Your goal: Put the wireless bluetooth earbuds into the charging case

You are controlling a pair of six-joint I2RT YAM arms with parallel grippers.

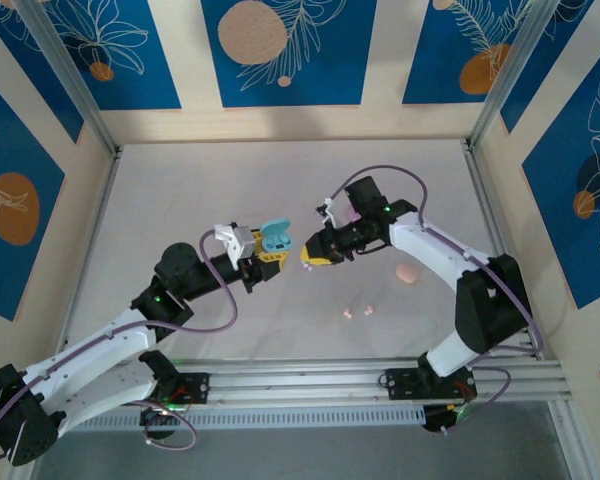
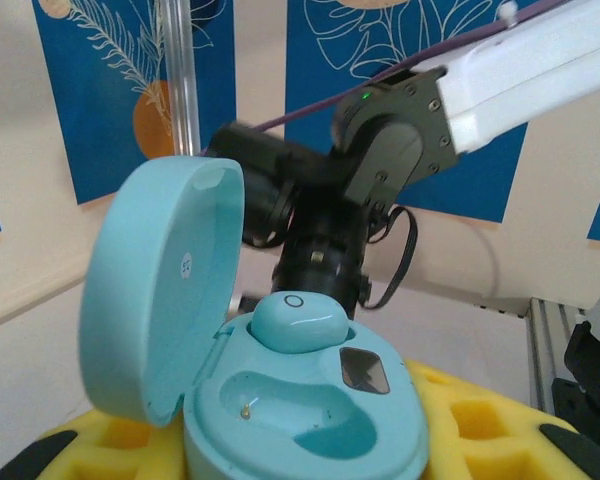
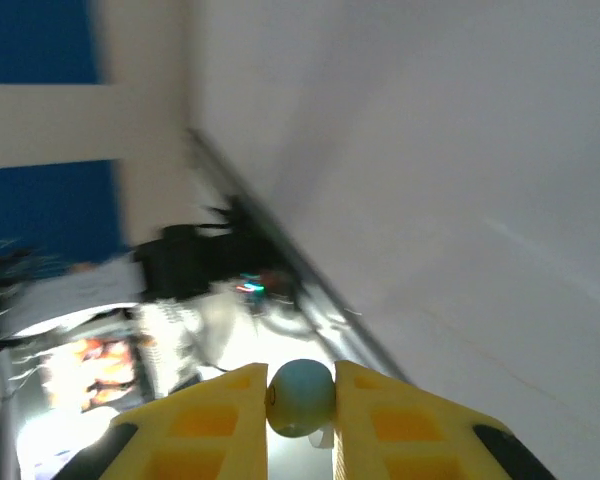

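Nearest you, two pink earbuds (image 1: 350, 313) lie loose on the surface (image 1: 230, 180); beyond them, your left tool (image 1: 270, 250) clamps the open blue charging case (image 2: 380, 420), one bud (image 2: 298, 322) seated, while your right tool (image 1: 313, 257) pinches its mate (image 3: 300, 395), not yet inserted.

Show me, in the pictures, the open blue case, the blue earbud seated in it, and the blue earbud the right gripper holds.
open blue case (image 2: 390, 410), left wrist view, base's top face.
seated blue earbud (image 2: 298, 322), left wrist view, its rounded top.
held blue earbud (image 3: 300, 397), right wrist view, its middle.
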